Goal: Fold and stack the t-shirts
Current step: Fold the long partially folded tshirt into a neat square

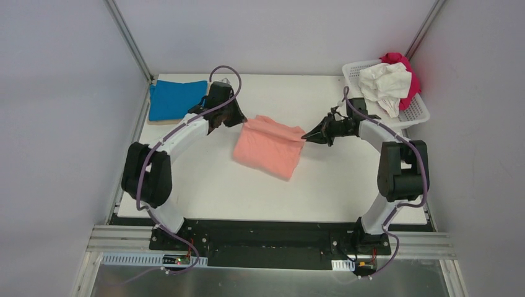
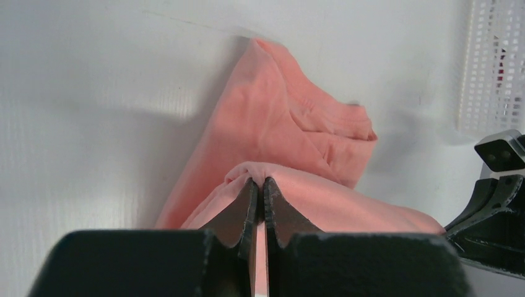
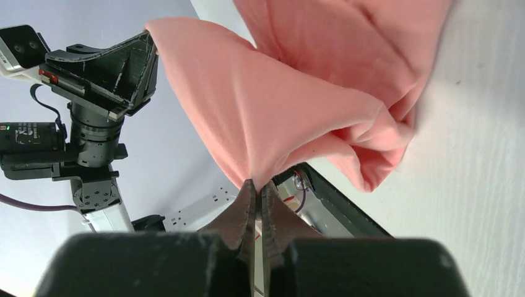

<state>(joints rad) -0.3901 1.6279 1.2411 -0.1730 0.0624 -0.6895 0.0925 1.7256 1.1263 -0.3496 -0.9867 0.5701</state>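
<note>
The salmon-pink t-shirt lies partly folded in the middle of the table. My left gripper is shut on its far left edge; the left wrist view shows the cloth pinched at the tips. My right gripper is shut on its far right edge, with the cloth pinched at the tips. A folded bright blue t-shirt lies at the far left corner. A white t-shirt and a magenta one are crumpled in the basket.
The white lattice basket stands at the far right corner, close behind my right arm; it also shows in the left wrist view. A thin tan board edge peeks from under the blue shirt. Grey walls enclose the table.
</note>
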